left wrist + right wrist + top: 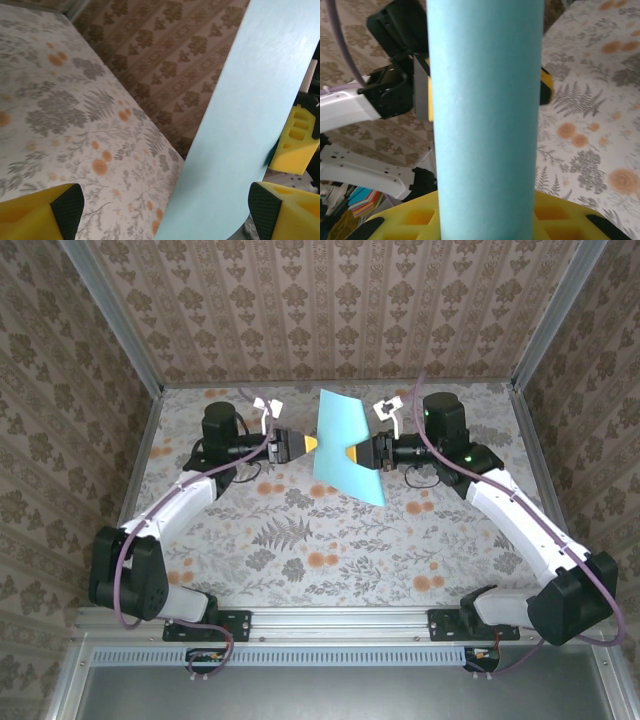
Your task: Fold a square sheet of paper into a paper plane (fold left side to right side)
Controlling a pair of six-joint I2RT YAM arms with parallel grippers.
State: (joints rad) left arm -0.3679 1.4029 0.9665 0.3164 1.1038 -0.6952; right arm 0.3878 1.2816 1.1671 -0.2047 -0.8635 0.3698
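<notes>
Turquoise paper sheet point(340, 430) upright, bowed, pinched by right hand point(354, 453).

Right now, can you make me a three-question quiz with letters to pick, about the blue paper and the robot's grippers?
1. Where is the paper? A inside a box; B up in the air; C crumpled in a bin.
2. What colour is it? A red; B black; C light turquoise.
3. How is the left gripper? A wide open; B squeezed shut; C holding a pencil.

Answers: B, the right gripper pinches it and holds it up. C, it looks pale blue-green in every view. A, its yellow fingers stand far apart in the left wrist view.
</notes>
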